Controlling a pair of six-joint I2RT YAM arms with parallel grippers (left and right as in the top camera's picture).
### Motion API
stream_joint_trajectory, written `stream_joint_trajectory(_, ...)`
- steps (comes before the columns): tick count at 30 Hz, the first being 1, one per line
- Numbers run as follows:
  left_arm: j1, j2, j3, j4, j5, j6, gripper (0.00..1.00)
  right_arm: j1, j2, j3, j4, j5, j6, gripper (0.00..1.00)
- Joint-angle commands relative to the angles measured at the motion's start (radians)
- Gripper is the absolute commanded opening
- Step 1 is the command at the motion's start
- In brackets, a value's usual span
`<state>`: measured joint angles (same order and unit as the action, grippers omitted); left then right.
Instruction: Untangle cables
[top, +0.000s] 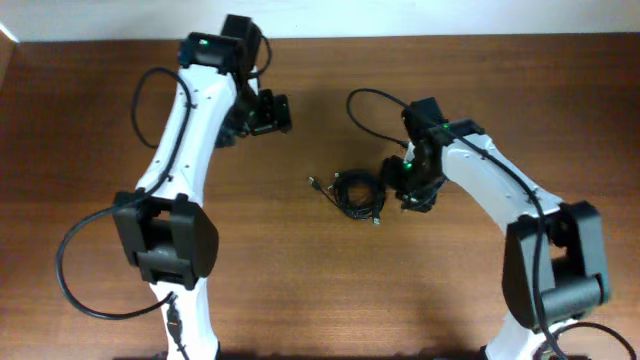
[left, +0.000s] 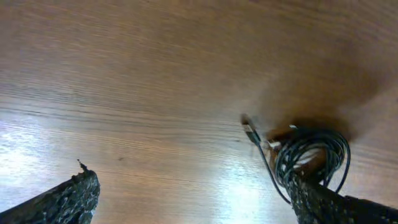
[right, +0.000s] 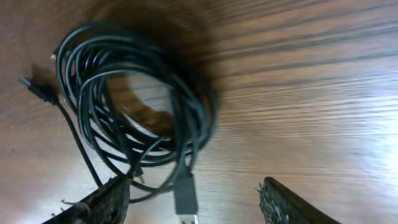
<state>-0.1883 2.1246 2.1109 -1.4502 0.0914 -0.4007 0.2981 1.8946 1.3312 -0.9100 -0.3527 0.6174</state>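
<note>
Progress looks slight: the cables (top: 358, 193) lie as one tight coiled bundle at the middle of the table (top: 300, 290), with only one plug end (top: 312, 181) trailing out toward 9 o'clock. The right gripper (right: 194, 186) sits at the bundle's 3 o'clock, jaws apart over the coil's edge, clamped on nothing. The left gripper (left: 193, 186), well apart at 10 o'clock, is spread wide and empty. Every strand is left to separate.

Your left arm (top: 180, 140) stretches far forward from its base, with the wrist turned inward toward the middle. The left gripper (left: 196, 196) has its jaws spread wide and holds nothing. Your right arm (top: 500, 185) bends at the elbow and reaches inward, wrist tipped down. The right gripper (right: 196, 202) has its jaws apart, not clamped on anything
</note>
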Motion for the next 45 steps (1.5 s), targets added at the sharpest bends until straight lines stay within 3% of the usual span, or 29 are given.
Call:
stream_joint_trajectory(1, 0.033, -0.008, -0.003, -0.003, -0.011, -0.005, 0.99, 0.021, 0.019, -0.003, 0.015, -0.048, -0.017, 0.68)
stream_joint_trajectory(3, 0.041, -0.008, -0.003, -0.002, -0.011, -0.005, 0.99, 0.027, 0.026, -0.003, 0.029, -0.047, -0.014, 0.54)
stream_joint_trajectory(5, 0.041, -0.008, -0.003, -0.002, -0.011, -0.005, 0.99, 0.034, 0.029, -0.003, 0.043, -0.043, -0.006, 0.48)
stream_joint_trajectory(26, 0.04, -0.008, -0.003, -0.003, -0.01, -0.005, 0.99, 0.095, 0.078, -0.006, 0.088, 0.084, 0.079, 0.43)
stream_joint_trajectory(31, 0.04, -0.008, -0.003, -0.003, -0.01, -0.005, 0.99, 0.095, 0.092, -0.005, 0.131, 0.084, 0.071, 0.25)
stream_joint_trajectory(34, 0.04, -0.008, -0.003, -0.003, -0.011, -0.005, 0.99, 0.095, 0.092, -0.005, 0.13, 0.084, 0.046, 0.04)
stream_joint_trajectory(45, 0.04, -0.008, -0.003, -0.002, -0.011, -0.005, 0.99, 0.093, -0.035, 0.159, -0.058, 0.127, -0.015, 0.04)
